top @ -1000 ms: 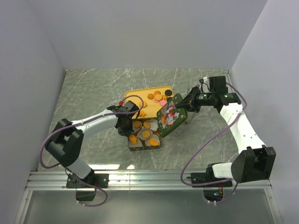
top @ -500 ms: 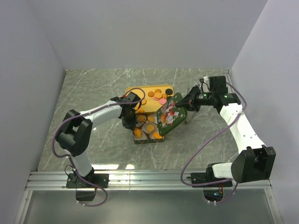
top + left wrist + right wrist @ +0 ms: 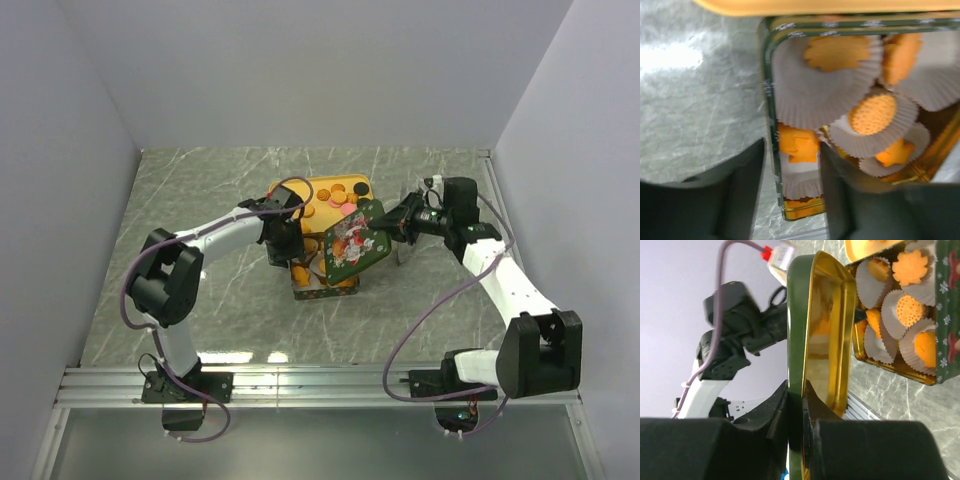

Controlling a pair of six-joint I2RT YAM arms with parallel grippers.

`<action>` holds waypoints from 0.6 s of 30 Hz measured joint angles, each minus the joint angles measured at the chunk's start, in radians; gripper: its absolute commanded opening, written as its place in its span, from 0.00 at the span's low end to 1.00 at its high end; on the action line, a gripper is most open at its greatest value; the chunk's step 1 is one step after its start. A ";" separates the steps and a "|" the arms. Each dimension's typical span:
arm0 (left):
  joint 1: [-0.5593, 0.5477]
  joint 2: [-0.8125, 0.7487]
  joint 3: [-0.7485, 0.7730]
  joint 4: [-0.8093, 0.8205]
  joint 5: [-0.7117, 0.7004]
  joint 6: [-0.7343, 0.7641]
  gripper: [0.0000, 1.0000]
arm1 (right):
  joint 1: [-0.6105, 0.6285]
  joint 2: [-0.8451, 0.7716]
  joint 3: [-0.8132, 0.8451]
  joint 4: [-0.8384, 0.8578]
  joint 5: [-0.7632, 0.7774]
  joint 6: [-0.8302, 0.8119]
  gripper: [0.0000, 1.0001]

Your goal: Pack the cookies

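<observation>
Green festive lid [image 3: 350,247], gold on its inner face, now hangs tilted over the right half of the open cookie tin [image 3: 318,292]; a second earlier it stood off to the tin's right. The right pincer [image 3: 392,228] is clamped on the lid's rim, and its arm has swung leftward to bring the lid in. The tin itself has slid across the grey marbled desk [image 3: 200,200], away from the arm bases, and now sits just beside the near edge of the yellow tray [image 3: 345,183]. The left pincer [image 3: 792,200] is spread and straddles the tin's left wall, one finger outside and one inside, without squeezing it. The left arm has folded in closer to the tray. Inside the tin, orange cookies [image 3: 873,114], rounds and flower-like shapes, lie in white pleated paper cups [image 3: 815,95]. More loose cookies [image 3: 335,202], orange, pink and one black, lie on the tray. Closing the tin appears to be the step in hand, with the left pincer likely steadying the base. The cookies on the tray suggest packing is not complete, and the inner finger would block the lid from seating fully.
</observation>
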 measured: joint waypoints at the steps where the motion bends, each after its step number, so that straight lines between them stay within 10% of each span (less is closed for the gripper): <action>1: 0.003 -0.011 -0.006 0.015 0.004 0.000 0.59 | 0.000 -0.009 -0.033 0.038 0.000 0.021 0.00; 18: 0.184 -0.632 -0.439 0.322 0.147 0.010 0.99 | 0.125 0.014 -0.315 0.725 0.072 0.281 0.00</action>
